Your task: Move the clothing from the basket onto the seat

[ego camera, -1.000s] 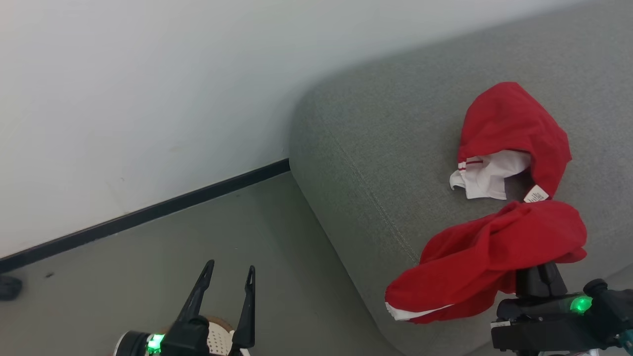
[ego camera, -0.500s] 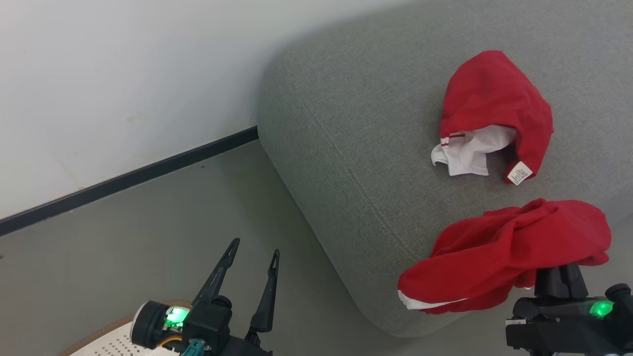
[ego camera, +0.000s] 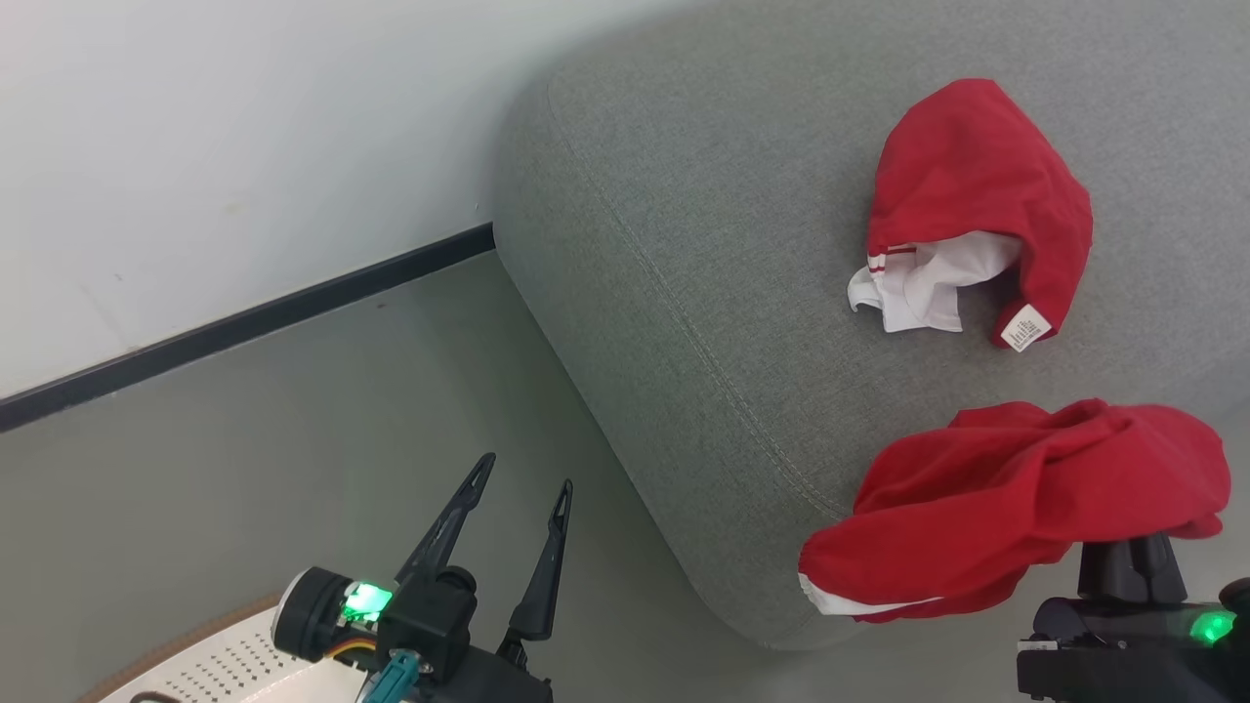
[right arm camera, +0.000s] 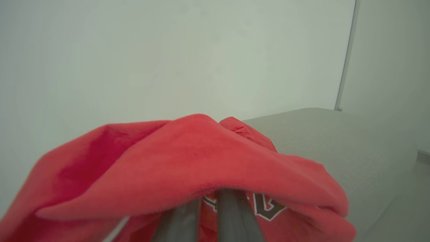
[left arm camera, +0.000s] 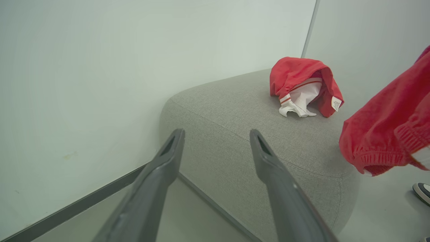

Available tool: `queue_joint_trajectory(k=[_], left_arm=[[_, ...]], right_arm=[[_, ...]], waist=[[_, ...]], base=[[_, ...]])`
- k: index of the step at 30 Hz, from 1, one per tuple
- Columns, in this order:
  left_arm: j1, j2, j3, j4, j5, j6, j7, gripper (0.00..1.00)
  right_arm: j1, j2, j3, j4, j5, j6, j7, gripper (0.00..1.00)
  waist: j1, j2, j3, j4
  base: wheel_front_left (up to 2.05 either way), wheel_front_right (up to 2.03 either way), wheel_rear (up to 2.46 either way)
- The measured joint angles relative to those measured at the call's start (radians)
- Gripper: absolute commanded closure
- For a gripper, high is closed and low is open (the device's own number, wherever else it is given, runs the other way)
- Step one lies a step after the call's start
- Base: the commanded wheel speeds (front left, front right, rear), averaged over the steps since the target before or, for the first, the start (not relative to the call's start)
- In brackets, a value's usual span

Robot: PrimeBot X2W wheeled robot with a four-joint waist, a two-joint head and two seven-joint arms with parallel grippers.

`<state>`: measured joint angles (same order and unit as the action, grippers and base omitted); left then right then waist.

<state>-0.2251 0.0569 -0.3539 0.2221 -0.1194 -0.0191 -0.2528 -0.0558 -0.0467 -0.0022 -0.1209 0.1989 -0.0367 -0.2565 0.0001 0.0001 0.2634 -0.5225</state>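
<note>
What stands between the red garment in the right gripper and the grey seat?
Nothing visible. The held garment hangs from the right gripper at the near edge of the seat, with bare grey fabric beside it. The other garment lies farther back, apart.

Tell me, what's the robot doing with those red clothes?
The robot is moving laundry. Its right fingers are shut on a soft red garment with white trim, holding it up by the near corner of the big grey fabric sofa. Another red-and-white garment with a small label already lies on the sofa. The left fingers are open and empty, near the cream-white holed basket.
</note>
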Motion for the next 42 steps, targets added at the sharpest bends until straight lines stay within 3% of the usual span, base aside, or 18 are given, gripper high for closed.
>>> queue_joint_trajectory(k=[8,15,27,33,42], left_arm=[[-0.018,0.000,-0.006,0.018,0.001,-0.008,0.000,0.00],[-0.018,0.000,-0.002,0.016,0.001,-0.008,0.000,0.00],[-0.017,0.026,0.007,-0.010,0.020,-0.016,0.000,0.00],[-0.017,0.055,0.018,-0.023,0.028,-0.017,0.000,0.00],[-0.016,0.103,0.046,-0.052,0.053,-0.017,0.000,0.00]], right_arm=[[0.008,0.004,-0.048,0.000,0.001,-0.017,0.000,1.00],[-0.015,-0.017,-0.174,-0.006,0.043,-0.016,0.000,1.00],[-0.241,-0.143,-0.355,0.021,0.214,0.067,0.000,1.00],[-0.394,-0.201,-0.369,0.060,0.248,0.096,0.000,1.00],[-0.646,-0.315,-0.376,0.170,0.262,0.112,-0.001,1.00]], waist=[[0.0000,0.0000,0.011,0.000],[-0.0001,0.0000,0.027,0.000],[-0.0001,0.0000,0.085,-0.003],[-0.0001,0.0000,0.127,-0.002],[0.0000,0.0001,0.187,0.005]], base=[[0.00,0.00,0.00],[0.00,0.00,0.00],[0.00,0.00,0.00],[0.00,0.00,0.00],[0.00,0.00,0.00]])
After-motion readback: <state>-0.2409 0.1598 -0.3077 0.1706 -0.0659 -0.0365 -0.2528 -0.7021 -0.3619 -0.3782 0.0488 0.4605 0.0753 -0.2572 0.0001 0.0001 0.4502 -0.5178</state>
